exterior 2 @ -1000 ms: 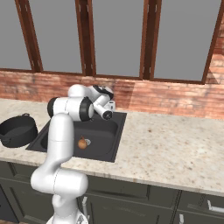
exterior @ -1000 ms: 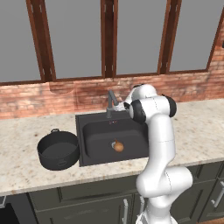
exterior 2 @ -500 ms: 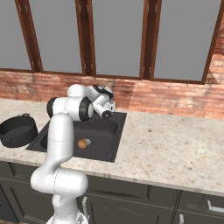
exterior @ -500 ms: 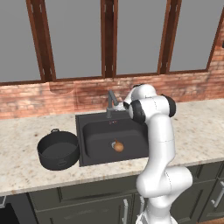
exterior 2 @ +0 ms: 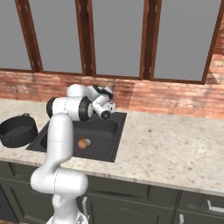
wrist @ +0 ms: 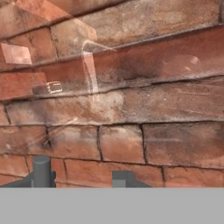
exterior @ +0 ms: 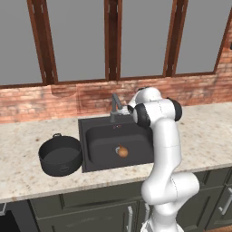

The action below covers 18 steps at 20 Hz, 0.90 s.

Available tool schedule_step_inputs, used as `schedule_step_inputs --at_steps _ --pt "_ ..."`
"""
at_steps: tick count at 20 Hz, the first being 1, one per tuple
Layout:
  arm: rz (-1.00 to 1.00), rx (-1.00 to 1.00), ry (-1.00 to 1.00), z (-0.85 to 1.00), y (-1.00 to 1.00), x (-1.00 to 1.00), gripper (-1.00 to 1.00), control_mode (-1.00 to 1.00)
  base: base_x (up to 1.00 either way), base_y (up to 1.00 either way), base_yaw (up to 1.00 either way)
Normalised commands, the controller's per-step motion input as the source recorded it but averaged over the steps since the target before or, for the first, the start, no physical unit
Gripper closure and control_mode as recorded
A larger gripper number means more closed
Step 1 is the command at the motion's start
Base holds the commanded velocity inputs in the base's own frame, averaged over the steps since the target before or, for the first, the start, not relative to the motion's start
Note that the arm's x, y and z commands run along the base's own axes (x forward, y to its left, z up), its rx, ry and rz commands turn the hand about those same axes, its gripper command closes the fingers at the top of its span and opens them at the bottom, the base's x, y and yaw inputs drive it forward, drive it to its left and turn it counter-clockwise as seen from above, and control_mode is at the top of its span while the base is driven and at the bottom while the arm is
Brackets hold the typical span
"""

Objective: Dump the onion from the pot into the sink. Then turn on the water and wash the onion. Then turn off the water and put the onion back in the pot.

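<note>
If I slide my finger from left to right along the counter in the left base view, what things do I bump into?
The pot → the sink → the onion lying in the sink → the robot's white arm.

Counter (exterior: 27,174): speckled beige stone, running below a brick wall. Set into it, the sink (exterior: 136,131), black, with faucet (exterior: 114,106) at its back rim. Left of the sink, touching its edge: the pot (exterior: 60,155), upright.
</note>
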Motion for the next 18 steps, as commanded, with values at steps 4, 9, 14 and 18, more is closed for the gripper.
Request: schedule_step_inputs --at_steps 4,9,14,18 --pt "-0.03 0.03 0.02 -0.1 -1.0 -0.01 1.0 -1.0 0.0 0.0 0.0" --pt "-0.04 0.03 0.04 -0.11 -1.0 -0.03 1.0 -1.0 0.0 0.0 0.0" --pt "-0.04 0.03 0.05 -0.16 -1.0 -0.05 1.0 -1.0 0.0 0.0 0.0" --pt "-0.04 0.03 0.05 -0.17 -1.0 -0.1 1.0 -1.0 0.0 0.0 0.0"
